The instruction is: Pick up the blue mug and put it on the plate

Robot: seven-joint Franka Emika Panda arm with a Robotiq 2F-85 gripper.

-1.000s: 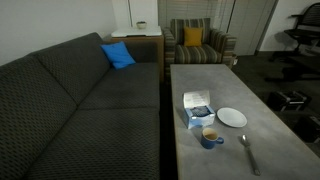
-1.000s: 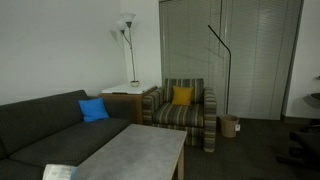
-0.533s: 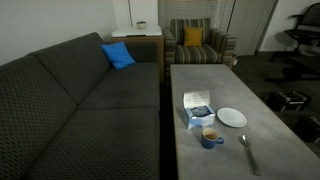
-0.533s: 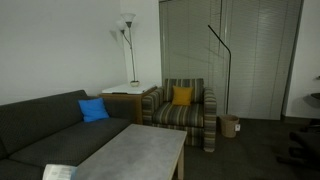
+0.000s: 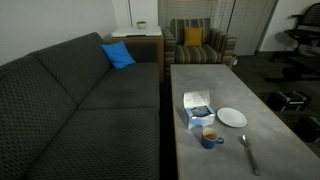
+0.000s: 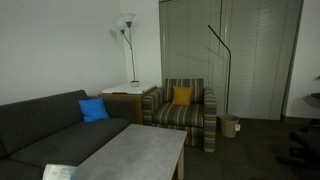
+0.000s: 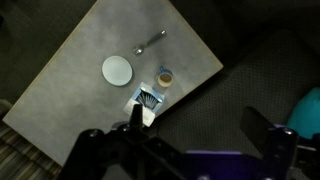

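Note:
The blue mug (image 5: 210, 136) stands upright on the grey coffee table (image 5: 215, 80), near its front. It has a light tan inside. The white plate (image 5: 232, 117) lies just beyond it to the right, apart from it and bare. In the wrist view the mug (image 7: 165, 78) and plate (image 7: 117, 69) show small and far below. My gripper (image 7: 197, 125) is open and empty, high above the sofa beside the table, with its fingers (image 7: 135, 115) wide apart. The gripper does not show in the exterior views.
A white-and-blue box (image 5: 197, 107) lies next to the mug, and a metal spoon (image 5: 248, 152) lies right of it. A dark sofa (image 5: 90, 100) with a blue cushion (image 5: 118, 55) runs along the table. A striped armchair (image 5: 197, 45) stands behind.

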